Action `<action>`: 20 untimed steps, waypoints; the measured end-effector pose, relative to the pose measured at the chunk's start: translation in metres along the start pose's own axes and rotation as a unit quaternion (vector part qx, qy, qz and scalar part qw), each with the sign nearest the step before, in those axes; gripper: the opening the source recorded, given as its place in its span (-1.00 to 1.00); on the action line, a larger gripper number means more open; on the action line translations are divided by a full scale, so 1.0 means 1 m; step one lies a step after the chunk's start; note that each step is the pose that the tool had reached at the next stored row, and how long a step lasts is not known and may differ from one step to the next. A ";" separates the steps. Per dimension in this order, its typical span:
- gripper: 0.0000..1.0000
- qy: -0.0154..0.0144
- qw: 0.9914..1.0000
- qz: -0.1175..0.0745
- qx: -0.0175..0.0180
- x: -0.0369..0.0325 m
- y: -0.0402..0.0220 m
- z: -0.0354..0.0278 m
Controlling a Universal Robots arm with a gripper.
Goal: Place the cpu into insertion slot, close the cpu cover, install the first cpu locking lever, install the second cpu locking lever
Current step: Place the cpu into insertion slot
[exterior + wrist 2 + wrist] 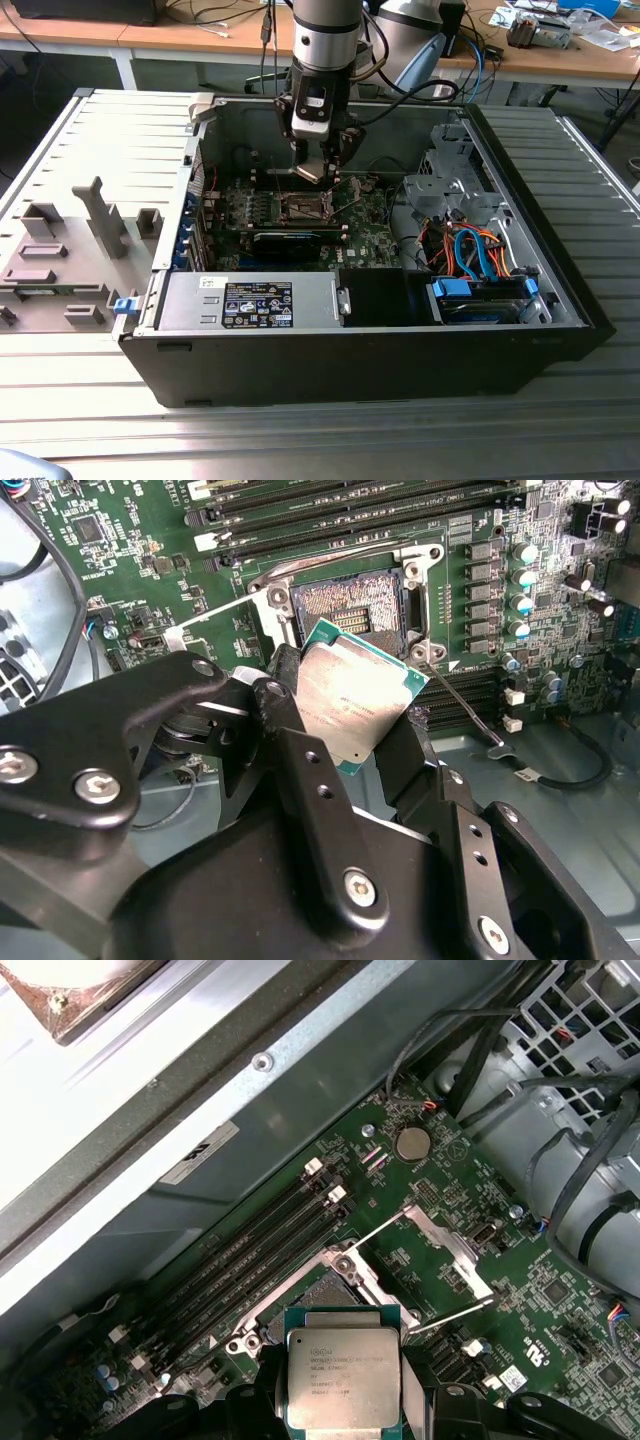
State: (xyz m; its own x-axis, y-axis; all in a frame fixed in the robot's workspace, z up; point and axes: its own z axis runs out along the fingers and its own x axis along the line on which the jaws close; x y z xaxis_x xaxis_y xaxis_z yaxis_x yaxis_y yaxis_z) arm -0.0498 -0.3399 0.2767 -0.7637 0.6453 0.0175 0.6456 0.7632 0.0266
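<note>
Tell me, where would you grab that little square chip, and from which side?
Probably by two opposite thin edges, coming from above. The chip is flat and square, so its edges give parallel faces to grip, and its underside is left free to settle into the socket. The gripper holds it just so, clamped on two side edges, with the metal top showing.

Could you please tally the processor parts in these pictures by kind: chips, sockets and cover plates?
cpu: 1
insertion slot: 1
cpu cover: 1
Total: 3
</note>
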 end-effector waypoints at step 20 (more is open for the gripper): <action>0.09 0.000 1.000 0.011 0.000 0.0000 0.0000 0.0000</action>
State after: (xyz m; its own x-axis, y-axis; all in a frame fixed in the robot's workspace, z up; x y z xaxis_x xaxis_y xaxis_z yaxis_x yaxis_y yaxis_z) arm -0.0498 -0.3399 0.2767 -0.7491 0.6622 0.0172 0.6624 0.7486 0.0264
